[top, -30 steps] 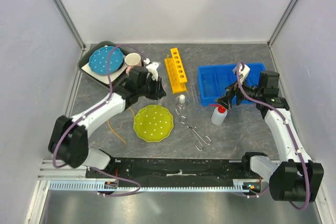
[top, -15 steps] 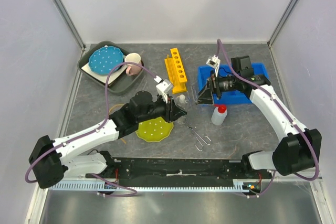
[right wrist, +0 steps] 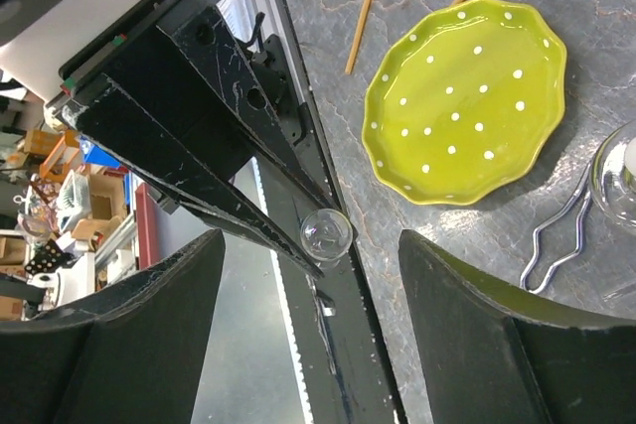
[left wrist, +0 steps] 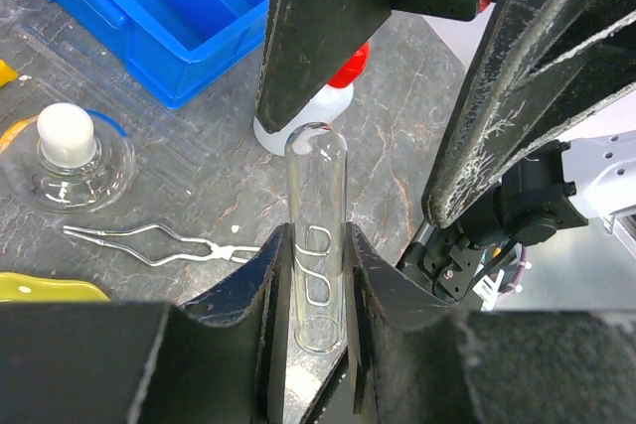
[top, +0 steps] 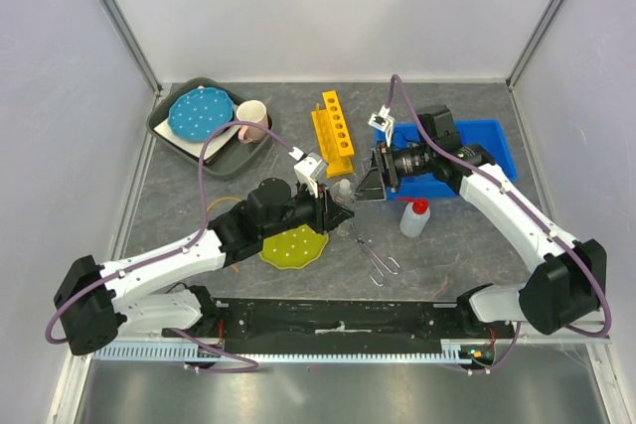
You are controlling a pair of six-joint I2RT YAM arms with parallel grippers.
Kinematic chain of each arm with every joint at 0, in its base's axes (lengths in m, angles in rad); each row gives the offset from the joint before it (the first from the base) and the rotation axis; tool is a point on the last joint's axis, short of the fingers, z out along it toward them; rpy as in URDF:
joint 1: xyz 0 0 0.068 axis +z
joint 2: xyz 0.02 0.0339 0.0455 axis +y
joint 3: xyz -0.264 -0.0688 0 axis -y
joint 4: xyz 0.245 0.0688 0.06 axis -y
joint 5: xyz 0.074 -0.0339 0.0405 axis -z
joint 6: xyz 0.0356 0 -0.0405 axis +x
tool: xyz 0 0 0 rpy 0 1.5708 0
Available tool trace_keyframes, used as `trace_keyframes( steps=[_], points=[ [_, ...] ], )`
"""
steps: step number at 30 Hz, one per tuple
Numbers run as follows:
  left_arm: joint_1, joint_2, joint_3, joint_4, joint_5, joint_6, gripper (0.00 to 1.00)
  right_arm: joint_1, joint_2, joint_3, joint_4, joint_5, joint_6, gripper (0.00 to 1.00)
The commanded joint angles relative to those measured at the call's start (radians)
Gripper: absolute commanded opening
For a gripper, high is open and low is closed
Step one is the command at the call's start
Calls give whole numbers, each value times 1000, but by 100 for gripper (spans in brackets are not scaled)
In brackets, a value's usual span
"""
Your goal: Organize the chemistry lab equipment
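Observation:
My left gripper (top: 339, 209) is shut on a thin clear tube (left wrist: 316, 176) and holds it lengthwise above the table, just past the yellow-green plate. My right gripper (top: 366, 184) is open and faces it. In the right wrist view the tube's round end (right wrist: 326, 233) sits between my open right fingers (right wrist: 119, 335) without touching them. The yellow rack (top: 333, 133) stands behind. The white-capped flask (top: 344, 189), red-capped squeeze bottle (top: 414, 216) and metal tongs (top: 374, 251) lie below the grippers.
A blue bin (top: 472, 136) is at the back right. The yellow-green dotted plate (top: 288, 245) lies under my left arm. A dark tray (top: 171, 138) at the back left holds the blue plate (top: 199, 113) and pink mug (top: 251, 116). Yellow cords (right wrist: 368, 7) lie near the plate.
My left arm came forward from the back left with the tube to the table's middle. My right gripper swung left from the blue bin until its open fingers flank the tube's end.

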Motion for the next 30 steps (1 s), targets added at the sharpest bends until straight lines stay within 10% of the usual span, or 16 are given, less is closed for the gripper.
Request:
trace_keyframes(
  steps=[1,21,27,30],
  points=[
    [-14,-4,0,71,-29,-29,16,13,13,-7,66,8,49,77],
    [-29,-20,-14,76,-70,-53,21,28,36,-2,78,31,48,21],
    [-26,-96,-22,11,-84,-66,73,28,91,126,-57,98,-92,21],
    [-24,-158,6,-111,-136,-38,82,28,142,223,-124,155,-153,21]
  ],
)
